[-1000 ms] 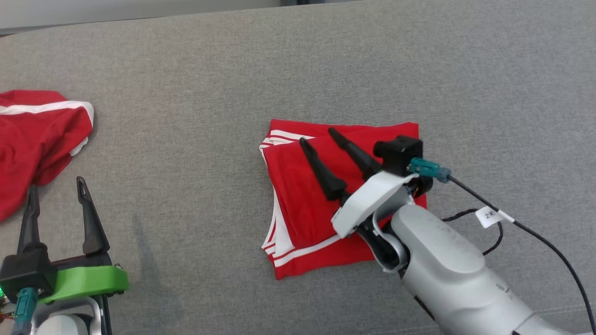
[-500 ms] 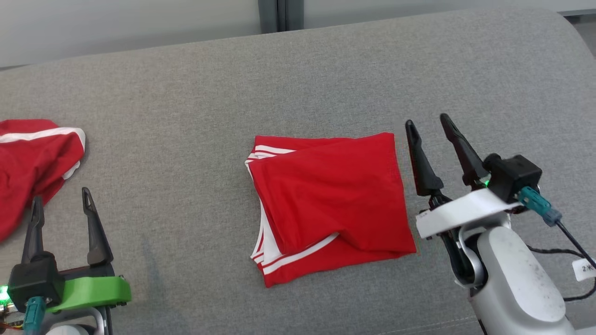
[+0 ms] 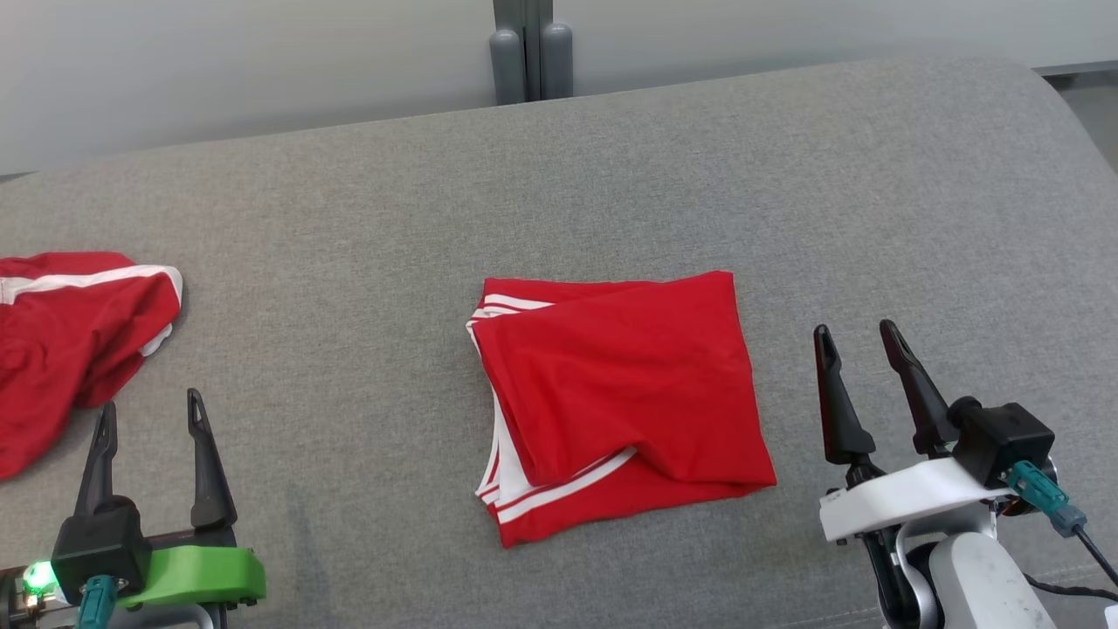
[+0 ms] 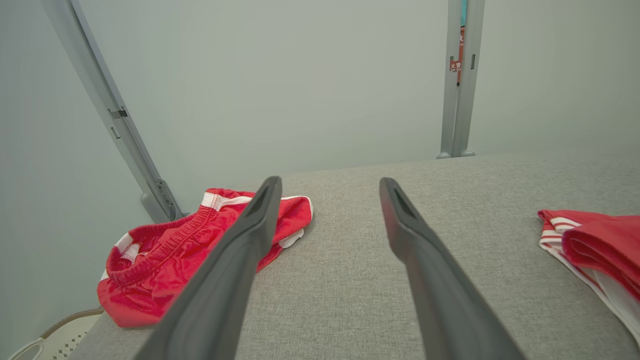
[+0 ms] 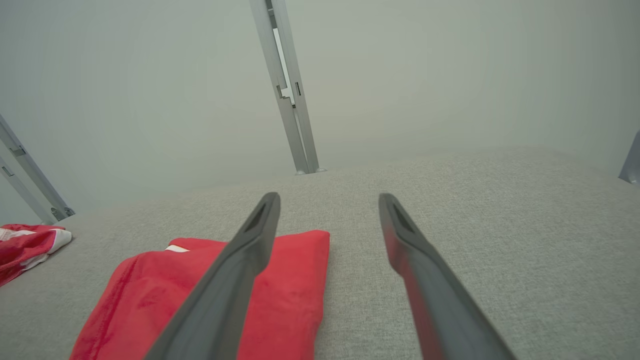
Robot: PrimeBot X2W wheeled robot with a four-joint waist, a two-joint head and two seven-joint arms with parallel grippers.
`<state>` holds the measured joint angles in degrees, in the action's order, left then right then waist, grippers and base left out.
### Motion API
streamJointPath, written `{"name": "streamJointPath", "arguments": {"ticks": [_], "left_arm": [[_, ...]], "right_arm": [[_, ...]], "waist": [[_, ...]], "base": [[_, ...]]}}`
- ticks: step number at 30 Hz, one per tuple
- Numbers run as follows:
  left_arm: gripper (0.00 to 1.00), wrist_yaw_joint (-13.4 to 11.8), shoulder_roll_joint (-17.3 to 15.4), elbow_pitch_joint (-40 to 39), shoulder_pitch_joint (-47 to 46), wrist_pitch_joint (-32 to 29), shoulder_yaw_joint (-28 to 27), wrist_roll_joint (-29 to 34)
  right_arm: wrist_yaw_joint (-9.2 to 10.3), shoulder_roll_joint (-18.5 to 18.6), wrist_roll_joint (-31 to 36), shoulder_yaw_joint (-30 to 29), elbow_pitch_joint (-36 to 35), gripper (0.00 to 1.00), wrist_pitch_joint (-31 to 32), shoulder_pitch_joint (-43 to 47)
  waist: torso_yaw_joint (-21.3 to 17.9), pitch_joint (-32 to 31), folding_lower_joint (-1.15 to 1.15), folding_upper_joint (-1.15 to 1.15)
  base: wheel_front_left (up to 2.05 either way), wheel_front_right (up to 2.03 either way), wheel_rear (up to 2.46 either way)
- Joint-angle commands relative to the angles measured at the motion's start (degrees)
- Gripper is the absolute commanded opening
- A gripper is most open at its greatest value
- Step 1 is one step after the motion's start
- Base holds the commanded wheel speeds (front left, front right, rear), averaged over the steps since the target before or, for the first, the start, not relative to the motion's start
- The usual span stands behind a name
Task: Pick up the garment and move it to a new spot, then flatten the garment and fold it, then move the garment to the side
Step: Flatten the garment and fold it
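Back off the folded shorts (image 3: 620,393) comes my right gripper (image 3: 854,328), spread empty like my left gripper (image 3: 150,400). Shorts lie at the middle of the cushion (image 3: 786,175): likely soft, light, floppy; pinch all layers at one edge.

Green bracket (image 3: 196,572) on left pincer (image 3: 150,400), white bracket (image 3: 908,500) on right pincer (image 3: 854,328).

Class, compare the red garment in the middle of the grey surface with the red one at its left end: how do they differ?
The folded red garment lies flat in a neat near-rectangle; the crumpled red shorts lie bunched and wrinkled. The folded red garment shows stacked striped edges; the crumpled red shorts show an open elastic waistband. Both are red with white stripes, lying on the grey surface.
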<state>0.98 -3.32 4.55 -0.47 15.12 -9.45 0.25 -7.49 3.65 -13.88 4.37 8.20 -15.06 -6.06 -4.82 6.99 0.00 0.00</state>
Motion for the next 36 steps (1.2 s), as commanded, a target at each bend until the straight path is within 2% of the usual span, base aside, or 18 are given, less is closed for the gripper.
{"name": "streamJointPath", "arguments": {"ticks": [1,15,19,27,36], "left_arm": [[1.0,-0.27,-0.38,0.17,0.88,0.02,-0.03,0.15],[1.0,-0.47,-0.95,1.08,1.26,0.02,0.98,-0.39],[1.0,1.18,-0.74,1.45,0.53,0.02,2.86,-0.74],[1.0,5.07,-0.74,5.44,-2.17,0.02,12.92,1.2],[1.0,6.43,-2.53,12.55,-5.56,0.02,26.31,1.35]], "right_arm": [[0.0,-0.23,0.18,-0.3,-0.32,1.0,-0.14,0.9],[0.0,-0.71,1.15,-0.38,1.07,1.0,-0.14,1.5],[0.0,-0.74,1.12,-0.29,1.76,1.0,-0.15,1.19],[0.0,-0.73,0.11,0.51,2.19,1.0,-0.15,-0.12],[0.0,-0.73,-0.61,0.98,2.47,1.0,-0.15,-1.29]], "waist": [[0.38,-0.44,0.0,0.0],[1.2,-1.04,0.0,0.0],[1.18,-0.95,0.0,0.0],[0.38,0.0,0.0,0.0],[-1.7,1.78,0.0,0.0]], "base": [[0.0,0.0,0.0],[0.0,0.0,0.0],[0.0,0.0,0.0],[0.0,0.0,0.0],[0.0,0.0,0.0]]}}
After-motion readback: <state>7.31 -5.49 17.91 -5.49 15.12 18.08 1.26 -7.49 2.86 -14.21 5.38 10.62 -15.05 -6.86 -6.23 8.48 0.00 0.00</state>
